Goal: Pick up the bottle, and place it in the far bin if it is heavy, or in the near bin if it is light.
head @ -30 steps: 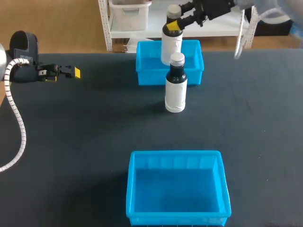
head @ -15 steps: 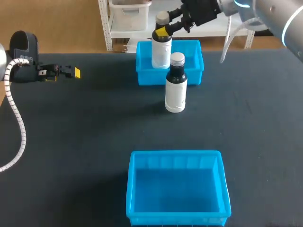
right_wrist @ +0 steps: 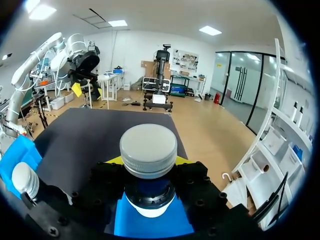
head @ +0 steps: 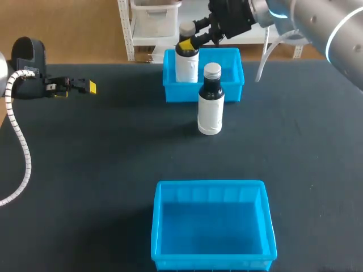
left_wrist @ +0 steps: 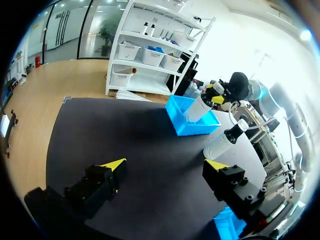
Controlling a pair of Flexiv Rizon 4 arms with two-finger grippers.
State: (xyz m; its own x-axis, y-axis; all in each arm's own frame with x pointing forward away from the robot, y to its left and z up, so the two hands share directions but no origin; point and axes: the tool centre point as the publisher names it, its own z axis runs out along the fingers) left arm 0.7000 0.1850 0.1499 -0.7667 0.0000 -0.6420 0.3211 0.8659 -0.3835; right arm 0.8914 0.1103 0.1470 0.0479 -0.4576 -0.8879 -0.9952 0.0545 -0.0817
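Observation:
A white-labelled bottle with a grey cap hangs upright over the left part of the far blue bin. My right gripper is shut on its neck. In the right wrist view the cap sits between the yellow tips of my right gripper, with the far bin below. A second, dark bottle stands on the table just in front of that bin. The near bin lies empty at the front. My left gripper rests open at the far left, seen open in its own view.
The black table top spreads wide between the two bins and to both sides. The left arm's white cable trails along the left edge. The standing bottle and far bin lie ahead of the left gripper.
My right gripper has carried the held bottle leftward and lower, from above the far bin's middle to its left part. The left arm and the standing bottle have not moved.

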